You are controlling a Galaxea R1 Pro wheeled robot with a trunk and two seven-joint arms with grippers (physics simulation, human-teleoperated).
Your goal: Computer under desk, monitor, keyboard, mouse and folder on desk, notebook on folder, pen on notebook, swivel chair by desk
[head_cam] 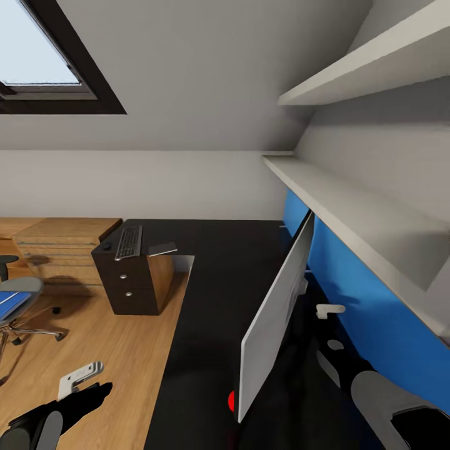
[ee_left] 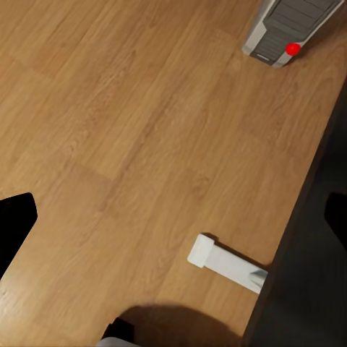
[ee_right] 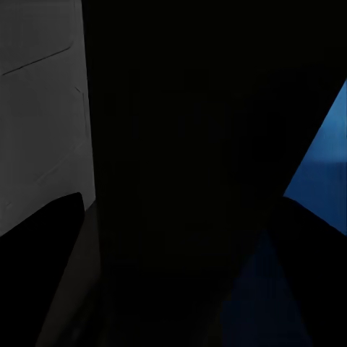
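The desk (head_cam: 212, 262) spreads black ahead of the right gripper (ee_right: 173, 238), whose dark fingers stand well apart over the top, holding nothing — the monitor (head_cam: 275, 312) stands just to its left, light-grey back showing. Beyond the left gripper (head_cam: 75, 400) — its jaws cannot be made out — lie the swivel chair (head_cam: 19, 300), then the keyboard (head_cam: 129, 242) on the desk's far end.

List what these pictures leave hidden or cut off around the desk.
- Monitor: head view shows its grey back; the screen faces away.
- Swivel chair: cut by the head view's left edge.
- Computer: cut by the left wrist view's top edge.
- Right gripper: right wrist view too dark to tell its state.
- Keyboard: keys too small to read.
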